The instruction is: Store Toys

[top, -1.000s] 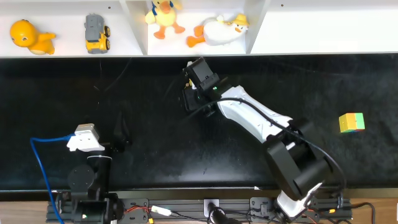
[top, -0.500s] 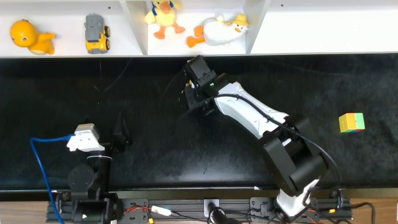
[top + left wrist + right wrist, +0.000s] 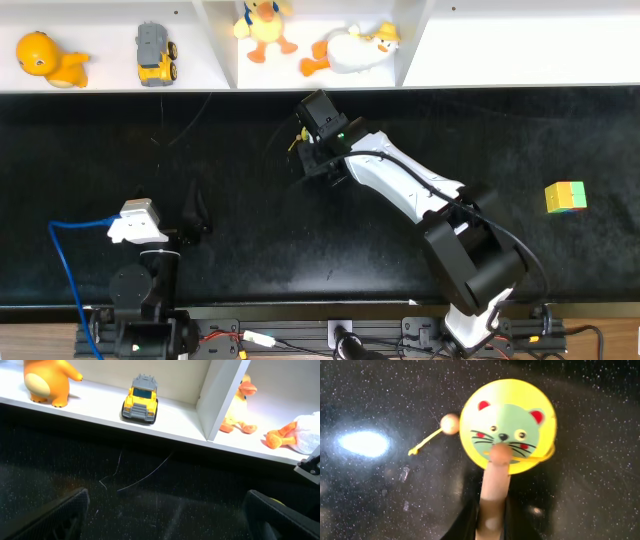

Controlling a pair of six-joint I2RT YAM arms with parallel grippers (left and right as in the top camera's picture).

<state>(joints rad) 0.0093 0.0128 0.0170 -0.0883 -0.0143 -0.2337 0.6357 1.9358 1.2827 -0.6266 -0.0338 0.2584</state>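
A yellow rattle drum with a green cat face lies on the black table, a bead on a yellow string beside it. Its wooden handle runs down between the fingers of my right gripper, which is shut on it. In the top view that gripper is at the table's far middle, just in front of the shelf. My left gripper stands open and holds nothing, well above the table at the near left, facing the shelf.
The white shelf along the back holds an orange duck, a yellow truck, a yellow duck plush and a white goose plush. Its right compartment is bare. A coloured cube lies at the table's right.
My right gripper has closed on the rattle drum, and a bit of yellow now shows beside it. The left arm has kept still.
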